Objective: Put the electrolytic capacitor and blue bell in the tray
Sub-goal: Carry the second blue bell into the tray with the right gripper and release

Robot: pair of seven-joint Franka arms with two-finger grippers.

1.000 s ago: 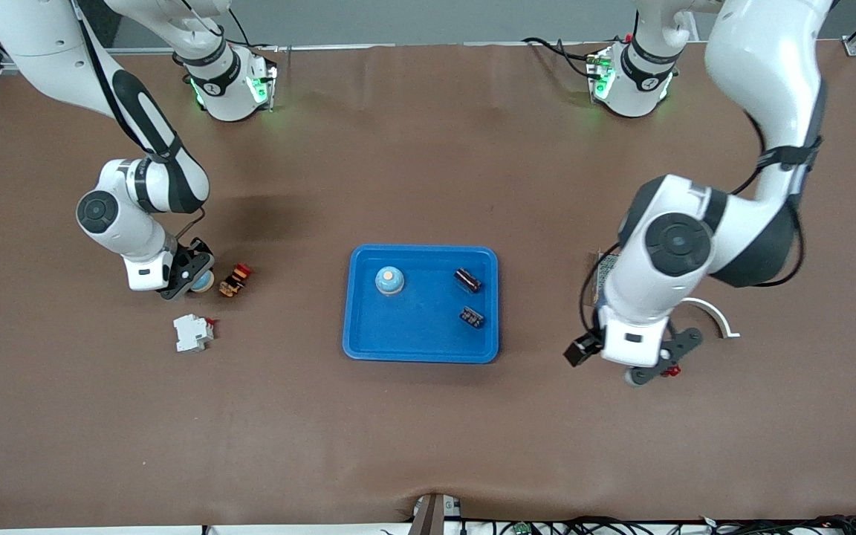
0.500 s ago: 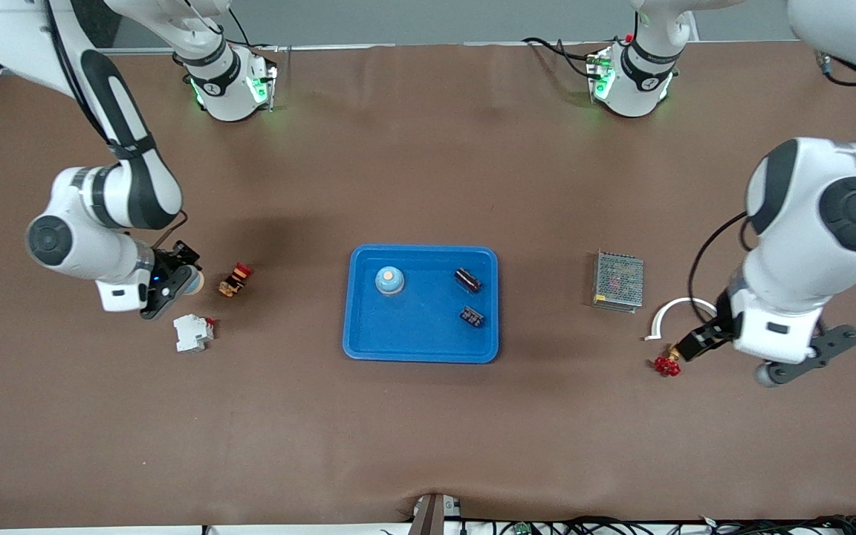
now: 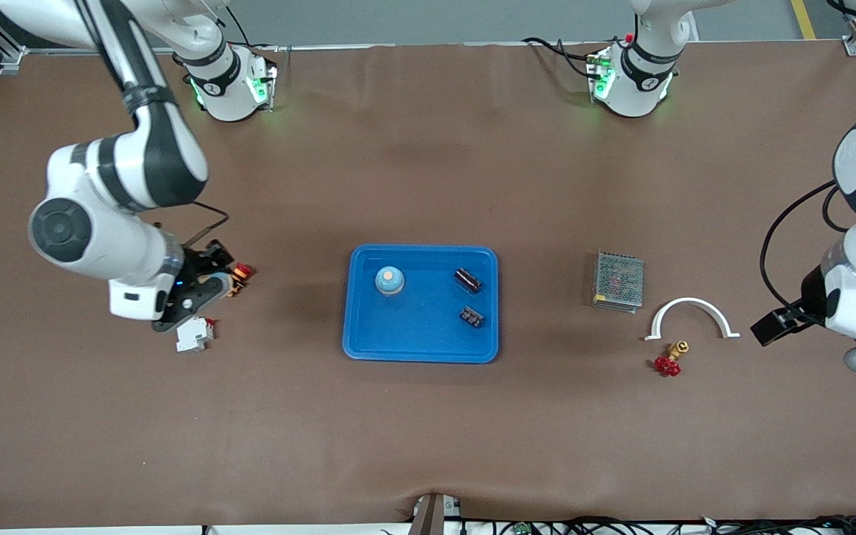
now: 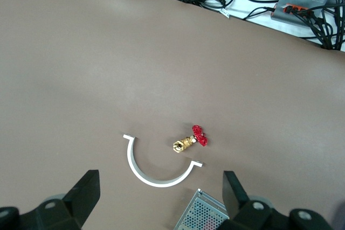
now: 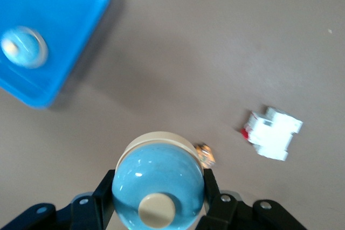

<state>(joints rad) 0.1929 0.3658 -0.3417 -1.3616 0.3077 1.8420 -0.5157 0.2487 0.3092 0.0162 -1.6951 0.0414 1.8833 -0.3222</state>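
Your right gripper (image 5: 157, 200) is clenched on the glossy blue domed bell (image 5: 157, 184), rigid and slippery; keep gripping its base. Left gripper (image 4: 161, 200) waits released.

Bright-blue tray (image 3: 420, 338), pale-blue bell (image 5: 157, 183) with cream button, brown table (image 3: 428, 431), red-handled brass valve (image 3: 669, 360).

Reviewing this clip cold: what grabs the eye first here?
The bright-blue tray at the table's middle, already holding a blue bell and two dark capacitors. Next, the right gripper shut on a second blue bell, over the table toward the right arm's end. The left gripper hangs open above a white arc and a red-handled valve.
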